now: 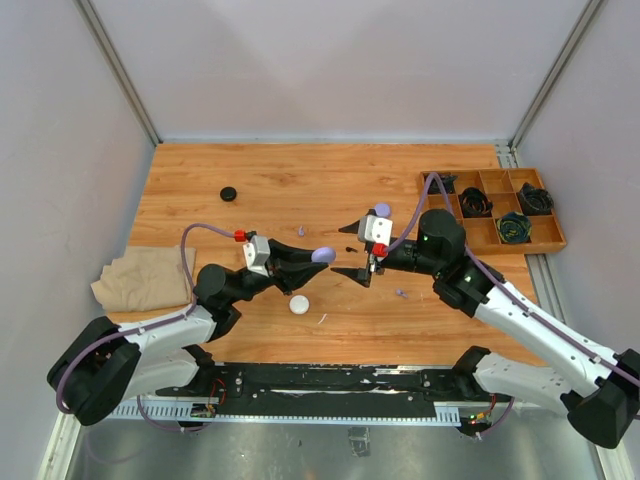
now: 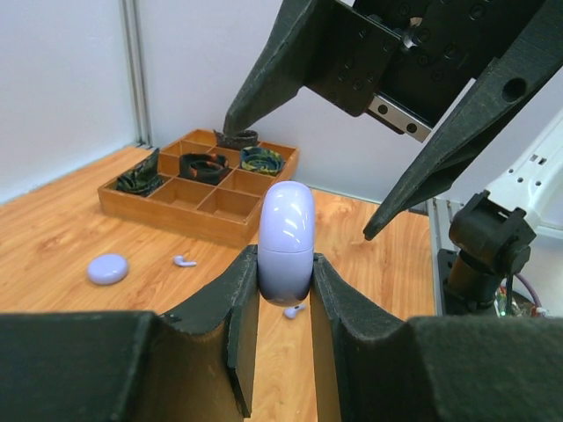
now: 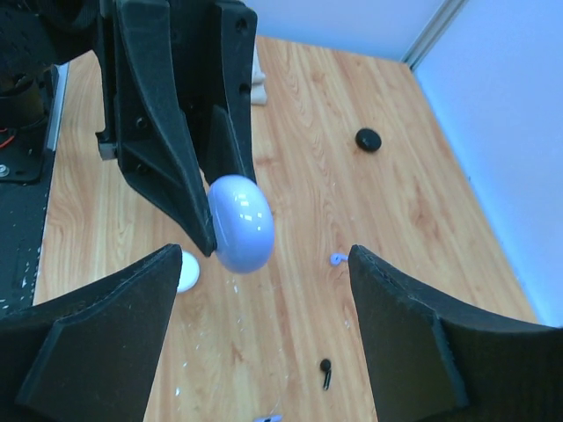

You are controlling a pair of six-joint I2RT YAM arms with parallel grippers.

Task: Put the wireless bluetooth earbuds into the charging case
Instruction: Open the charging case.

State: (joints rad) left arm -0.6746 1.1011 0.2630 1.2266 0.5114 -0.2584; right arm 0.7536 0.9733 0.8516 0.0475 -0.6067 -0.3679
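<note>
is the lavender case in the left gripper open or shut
Shut: the lavender case is one smooth closed pebble, only a thin seam showing, pinched in the left gripper.

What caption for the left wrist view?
Left jaws clamp a lavender case; right jaws stand open facing it; wooden tray behind.

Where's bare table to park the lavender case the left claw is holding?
Best patch: the far strip of table between the black case and the compartment tray. Centre is crowded: left claw gripping the lavender case, right claw open beside it, white case, second lavender puck and loose earbuds scattered around.
</note>
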